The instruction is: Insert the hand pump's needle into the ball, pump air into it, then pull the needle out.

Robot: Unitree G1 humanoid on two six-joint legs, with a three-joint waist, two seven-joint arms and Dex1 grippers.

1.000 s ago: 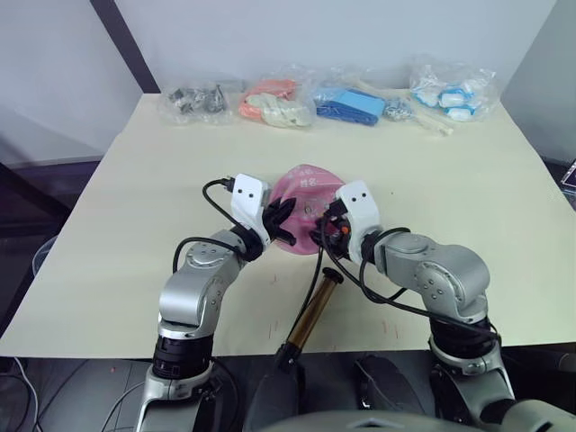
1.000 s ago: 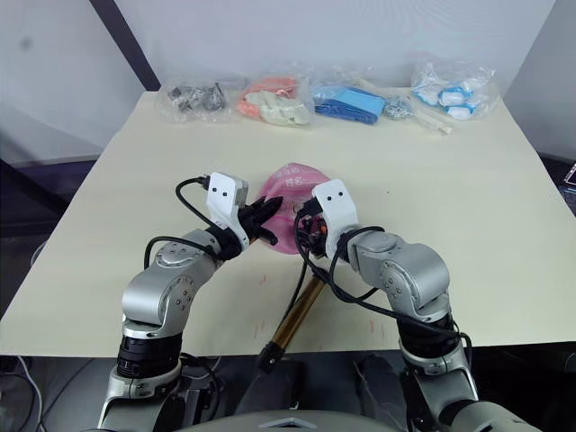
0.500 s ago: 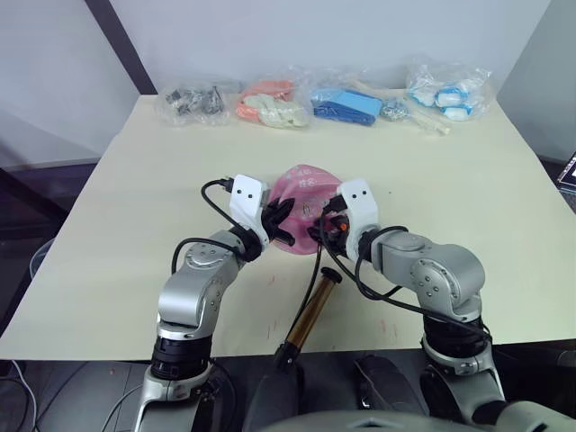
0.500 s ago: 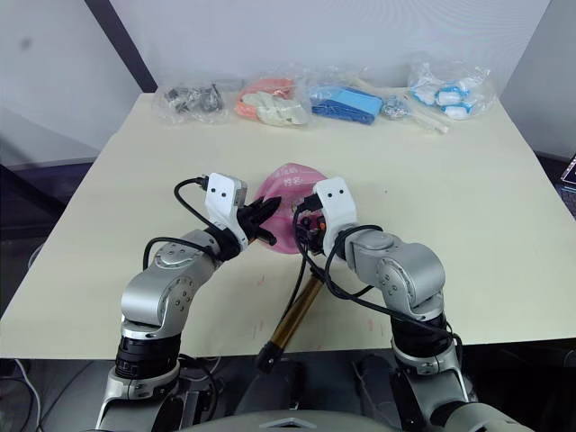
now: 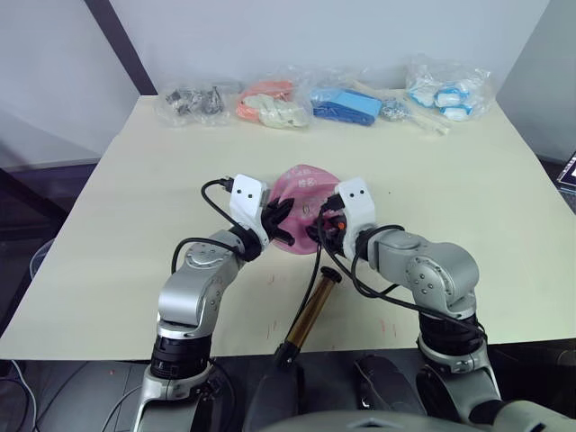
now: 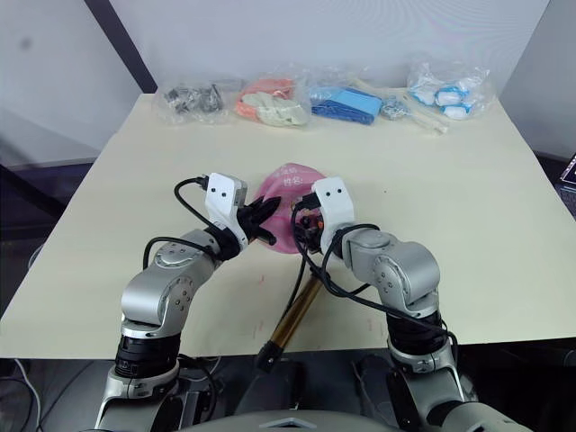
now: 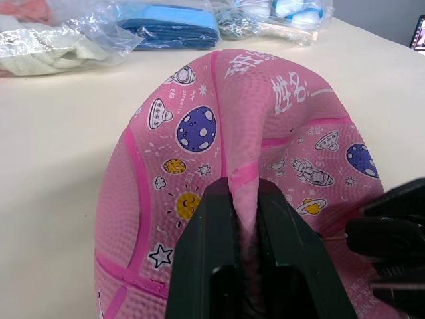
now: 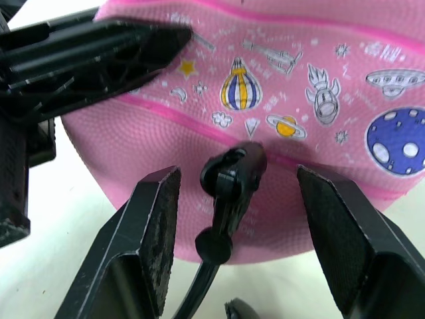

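Fingers of the left gripper (image 7: 242, 266) pinch a fold of the ball (image 7: 226, 153), while the right gripper (image 8: 236, 199) stands apart around the needle (image 8: 232, 174) fitting against it, so close squarely and push straight.

The ball (image 7: 219, 133) is matt, pebbled pink rubber; the hand pump (image 5: 312, 310) has a glossy bronze metal tube.

We see the grippers at the ball's (image 5: 304, 184) 3 and 9 o'clock; bags (image 5: 270, 103) block 12 o'clock, well apart. At 6 o'clock the hand pump (image 5: 310, 310) crowds it.
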